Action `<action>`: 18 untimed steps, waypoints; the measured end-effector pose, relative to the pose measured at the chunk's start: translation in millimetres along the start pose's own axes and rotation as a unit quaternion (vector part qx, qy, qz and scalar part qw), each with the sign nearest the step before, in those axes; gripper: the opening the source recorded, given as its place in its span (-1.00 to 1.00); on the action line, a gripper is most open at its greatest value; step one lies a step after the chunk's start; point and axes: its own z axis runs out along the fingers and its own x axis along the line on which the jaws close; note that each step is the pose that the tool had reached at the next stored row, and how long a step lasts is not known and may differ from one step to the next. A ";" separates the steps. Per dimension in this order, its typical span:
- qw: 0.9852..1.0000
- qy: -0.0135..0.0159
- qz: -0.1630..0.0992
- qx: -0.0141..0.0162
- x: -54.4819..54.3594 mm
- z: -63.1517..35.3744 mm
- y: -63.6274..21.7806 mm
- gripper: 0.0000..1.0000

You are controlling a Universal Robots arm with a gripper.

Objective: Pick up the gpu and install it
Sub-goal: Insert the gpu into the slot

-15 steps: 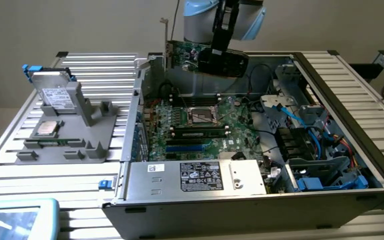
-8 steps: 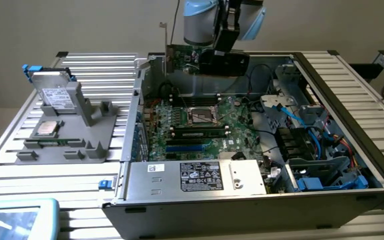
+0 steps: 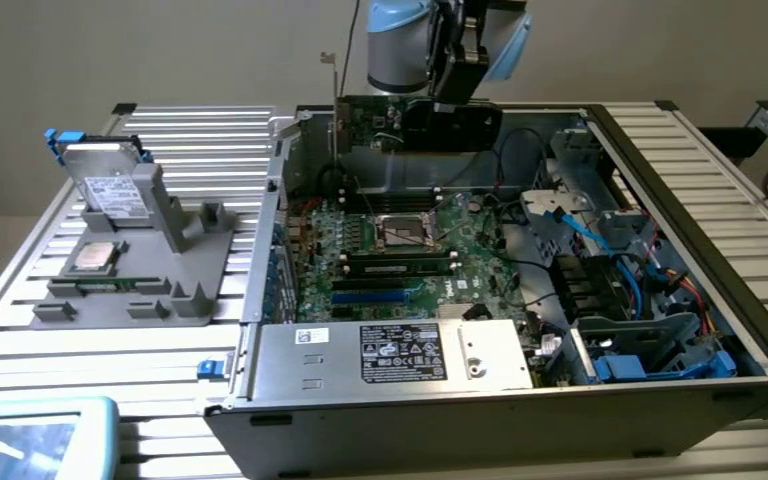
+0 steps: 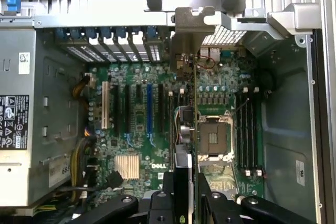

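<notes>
gpu (image 4: pixel 195 98): held on edge between the jaws, metal bracket (image 4: pixel 193 24) beyond them, above the open computer case (image 3: pixel 491 425).
gripper (image 4: pixel 190 184): narrowly closed on the card.
motherboard (image 4: pixel 136 135): below the jaws.
care: card edge is best squared to its slot, likely before being lowered.

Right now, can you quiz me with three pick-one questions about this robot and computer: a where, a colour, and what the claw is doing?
1. Where is the gpu?
A. over the open case
B. on the grey stand
C. under the table

2. What colour is the board in the case?
A. red
B. green
C. white

3. The claw is
A. open and empty
B. shut on a cable
C. shut on the gpu

Answers:
1 A, it hangs upright above the board.
2 B, green shows all around the sockets.
3 C, the gpu's edge is pinched in it.
</notes>
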 end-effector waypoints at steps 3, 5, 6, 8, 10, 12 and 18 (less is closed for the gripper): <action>1.000 0.000 0.000 0.000 0.6 0.8 0.5 -0.46; 1.000 0.000 0.000 0.002 1.9 2.7 1.7 -0.46; 1.000 0.000 0.000 0.003 2.6 4.1 2.1 -0.46; 1.000 0.000 0.000 0.003 3.5 7.0 2.9 -0.46; 1.000 0.000 0.000 0.004 4.7 10.2 3.7 -0.46; 1.000 0.000 0.000 0.005 6.6 13.2 4.6 -0.46; 1.000 0.000 0.000 0.005 7.3 17.5 4.7 -0.46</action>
